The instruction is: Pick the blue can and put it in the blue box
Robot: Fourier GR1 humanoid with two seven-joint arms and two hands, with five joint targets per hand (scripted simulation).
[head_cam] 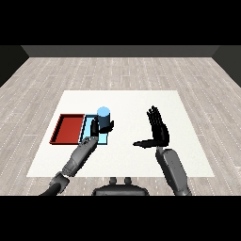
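The left hand [96, 126] was curled round the light blue can [103, 116], black fingers wrapping its lower part while the can stood upright. Hand and can were over the light blue tray [86, 128], near its right side; whether the can's base touched the tray floor could not be told. The red tray [69, 128] lay just beside the blue one on its left, both on the white table [132, 160]. The right hand [158, 130] was well apart to the right, above the table, fingers straight and spread, thumb pointing left, holding nothing
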